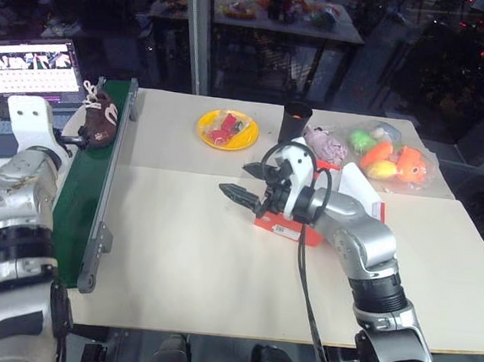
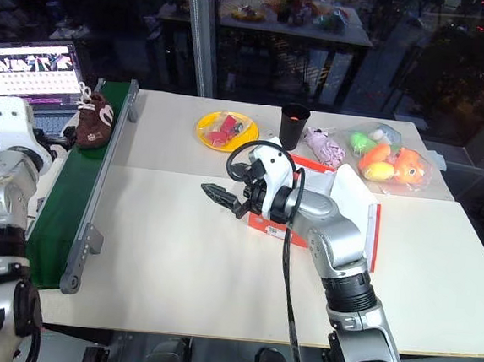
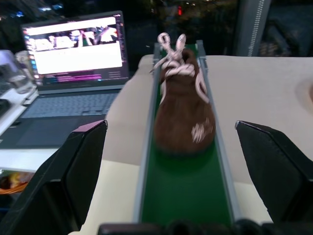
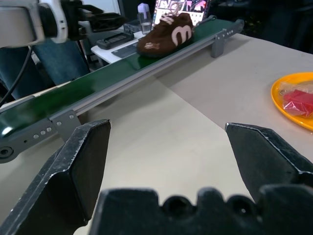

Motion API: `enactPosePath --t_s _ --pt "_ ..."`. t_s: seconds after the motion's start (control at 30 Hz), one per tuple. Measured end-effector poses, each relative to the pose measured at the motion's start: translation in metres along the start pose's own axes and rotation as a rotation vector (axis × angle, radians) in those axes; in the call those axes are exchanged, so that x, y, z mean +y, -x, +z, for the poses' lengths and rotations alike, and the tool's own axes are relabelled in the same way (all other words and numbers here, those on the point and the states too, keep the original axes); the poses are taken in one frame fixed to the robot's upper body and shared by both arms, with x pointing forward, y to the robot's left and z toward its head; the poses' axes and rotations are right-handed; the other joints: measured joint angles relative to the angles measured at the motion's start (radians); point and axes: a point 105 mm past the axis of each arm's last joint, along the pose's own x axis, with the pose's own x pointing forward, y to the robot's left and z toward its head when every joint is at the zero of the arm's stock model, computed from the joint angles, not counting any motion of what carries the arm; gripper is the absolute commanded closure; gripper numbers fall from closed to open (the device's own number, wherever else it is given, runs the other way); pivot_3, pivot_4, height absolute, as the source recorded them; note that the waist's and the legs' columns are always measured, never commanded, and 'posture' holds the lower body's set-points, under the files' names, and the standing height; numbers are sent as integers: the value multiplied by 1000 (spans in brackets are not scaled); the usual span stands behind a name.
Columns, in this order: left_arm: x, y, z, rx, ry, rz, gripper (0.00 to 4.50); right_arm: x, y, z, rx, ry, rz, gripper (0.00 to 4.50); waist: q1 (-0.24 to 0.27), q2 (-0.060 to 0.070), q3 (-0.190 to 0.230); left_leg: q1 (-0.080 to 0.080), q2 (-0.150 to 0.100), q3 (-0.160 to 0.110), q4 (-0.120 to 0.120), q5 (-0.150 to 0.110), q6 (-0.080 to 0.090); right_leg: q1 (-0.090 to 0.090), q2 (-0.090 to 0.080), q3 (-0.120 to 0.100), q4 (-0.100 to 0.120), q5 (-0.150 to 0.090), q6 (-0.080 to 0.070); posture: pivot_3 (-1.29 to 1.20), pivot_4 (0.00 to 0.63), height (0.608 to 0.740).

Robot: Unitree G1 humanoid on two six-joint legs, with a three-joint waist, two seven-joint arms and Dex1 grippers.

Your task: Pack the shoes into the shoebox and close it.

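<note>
The left tool is wide open and holds nothing; a brown shoe lies just ahead of it on the green conveyor, between its fingers in line but apart. If the tool closes too early or too high, I think the soft shoe can slip or be pushed along the belt. The right tool, also released and empty, points level toward the conveyor, with the shoebox close behind it on the tabletop.
</note>
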Motion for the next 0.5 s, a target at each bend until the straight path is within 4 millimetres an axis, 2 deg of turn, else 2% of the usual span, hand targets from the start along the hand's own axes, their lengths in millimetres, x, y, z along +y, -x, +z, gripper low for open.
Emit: enactPosePath --t_s 0.23,0.47,0.5 --pt "-6 -12 -20 89 12 -32 0 3 1 2 1 23 4 36 -5 0 0 -7 0 0 0 1 -1 -9 1 1 4 0 -1 0 150 736" --pt "-4 -14 -42 177 43 -16 0 5 3 -1 8 21 0 36 -7 0 0 -7 1 0 0 2 -3 -9 1 1 6 0 -1 0 150 736" --pt "-3 -13 -47 196 52 -9 413 5 3 0 8 24 -1 0 -7 0 0 -7 1 0 0 3 -4 -10 1 1 7 0 -1 0 150 736"
